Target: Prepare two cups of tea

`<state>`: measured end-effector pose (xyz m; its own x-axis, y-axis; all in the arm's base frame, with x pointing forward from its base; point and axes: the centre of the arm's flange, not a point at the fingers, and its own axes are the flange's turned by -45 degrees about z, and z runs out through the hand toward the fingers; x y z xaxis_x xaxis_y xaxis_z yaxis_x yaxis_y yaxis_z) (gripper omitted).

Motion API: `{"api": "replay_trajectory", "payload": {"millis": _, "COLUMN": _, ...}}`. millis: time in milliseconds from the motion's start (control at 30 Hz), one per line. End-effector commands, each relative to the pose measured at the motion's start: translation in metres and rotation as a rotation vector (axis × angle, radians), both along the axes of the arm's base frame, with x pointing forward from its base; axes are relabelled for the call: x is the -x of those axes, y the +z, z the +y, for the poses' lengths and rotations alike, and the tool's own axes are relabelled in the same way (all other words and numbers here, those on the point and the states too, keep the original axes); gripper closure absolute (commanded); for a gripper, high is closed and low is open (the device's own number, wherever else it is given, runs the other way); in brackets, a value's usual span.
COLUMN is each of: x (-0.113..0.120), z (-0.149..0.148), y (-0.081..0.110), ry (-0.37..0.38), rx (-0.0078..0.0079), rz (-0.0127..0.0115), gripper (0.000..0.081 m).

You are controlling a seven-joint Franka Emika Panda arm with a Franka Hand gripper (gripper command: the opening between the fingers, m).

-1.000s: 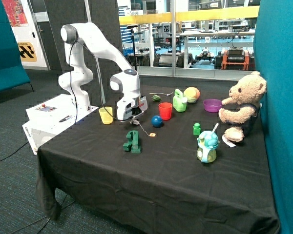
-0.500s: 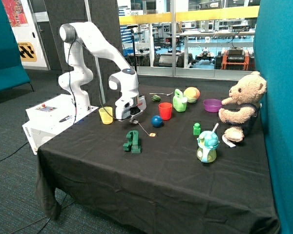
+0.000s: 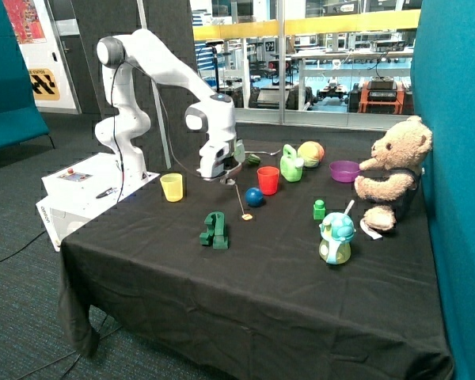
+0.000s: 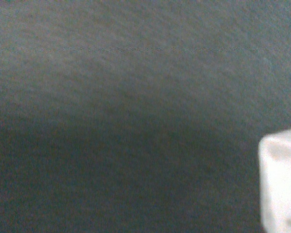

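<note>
gripper (image 3: 222,179): above black tablecloth (image 3: 245,277), jaws pinched on tea bag (image 3: 229,183) | string hung to orange tag (image 3: 247,216), at 7 o'clock from red cup (image 3: 267,180) | yellow cup (image 3: 172,187): at gripper's 9 o'clock

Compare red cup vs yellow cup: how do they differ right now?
The red cup stands among other things, between the blue ball and the green watering can; the yellow cup stands alone near the table edge. They sit on opposite sides of the claw. Both are upright, handleless and similar in size.
</note>
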<state>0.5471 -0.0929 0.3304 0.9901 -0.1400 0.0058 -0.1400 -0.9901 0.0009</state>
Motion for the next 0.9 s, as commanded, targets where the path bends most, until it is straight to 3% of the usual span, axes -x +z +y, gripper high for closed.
{"api": "replay_trajectory", "payload": {"millis": 0, "x": -0.031, "z": 0.037, "y": 0.034, "ry": 0.096, "rx": -0.0014, "rz": 0.0057, "gripper": 0.0808}}
{"api": "replay_trajectory", "payload": {"millis": 300, "x": -0.054, "z": 0.062, "y": 0.055, "ry": 0.149, "rx": -0.0013, "rz": 0.0058, "gripper": 0.0808}}
{"api": "replay_trajectory", "payload": {"millis": 867, "x": -0.091, "z": 0.079, "y": 0.093, "ry": 0.150, "rx": -0.0013, "rz": 0.0058, "gripper": 0.0808}}
